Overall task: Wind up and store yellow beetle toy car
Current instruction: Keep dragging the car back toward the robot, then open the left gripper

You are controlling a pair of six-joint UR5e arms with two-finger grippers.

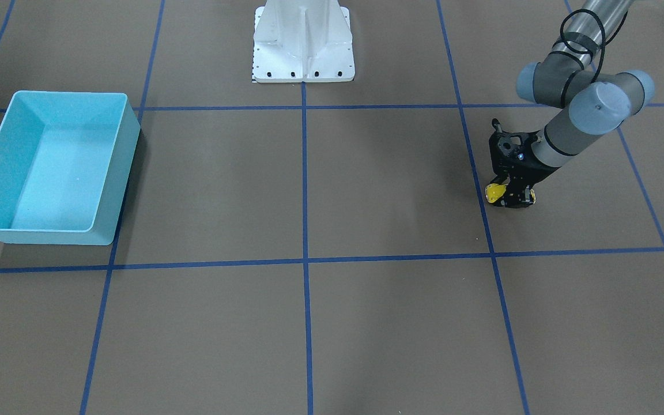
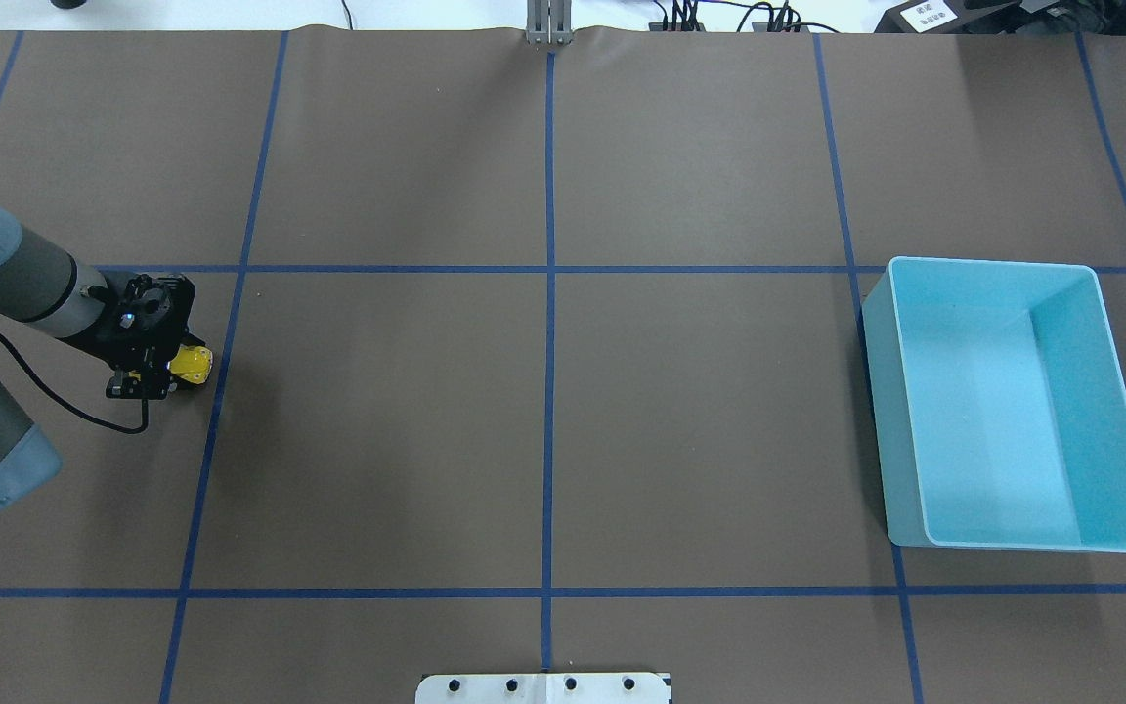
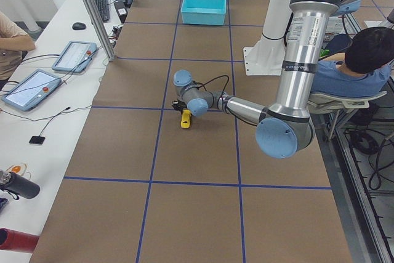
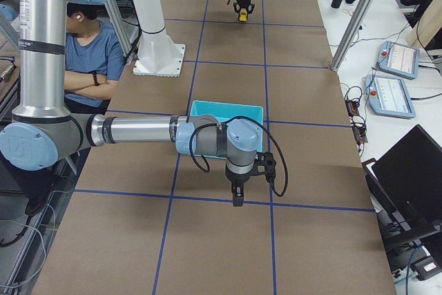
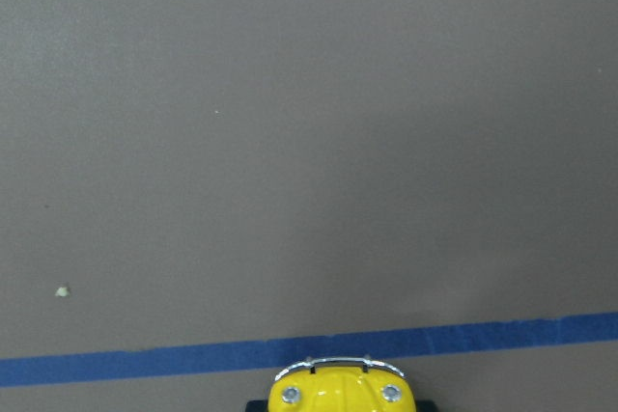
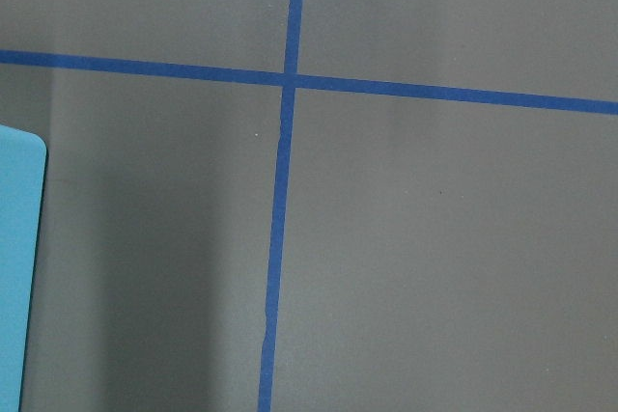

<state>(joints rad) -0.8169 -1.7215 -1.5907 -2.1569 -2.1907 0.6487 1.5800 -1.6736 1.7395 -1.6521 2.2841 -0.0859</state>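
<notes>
Holds the yellow beetle toy car [image 2: 194,364] tight in the left gripper [image 2: 157,367], with the black fingers pressed on both sides of its middle. Down low on the brown table [image 2: 543,430], far over on the left side in the overhead view. Just left of a blue tape line [image 2: 210,440] there. Round yellow nose poking out past the fingers, toward the right. In the left wrist view, only the front of the car at the bottom edge: two small silver lights and a shiny bumper, very near a strip of blue tape.

Over on the right side of the overhead view, a big turquoise bin [image 2: 876,411], open on top. Well apart from the car, with most of the table between them.

Close to the bin, the right gripper [image 4: 237,195], pointing straight down above the table, near a spot where two tape lines cross. Seen only from the camera at the table's right end, so cannot tell if its fingers are apart or together. In the right wrist view, just brown table, the tape cross and a bit of the bin's edge at the left.
</notes>
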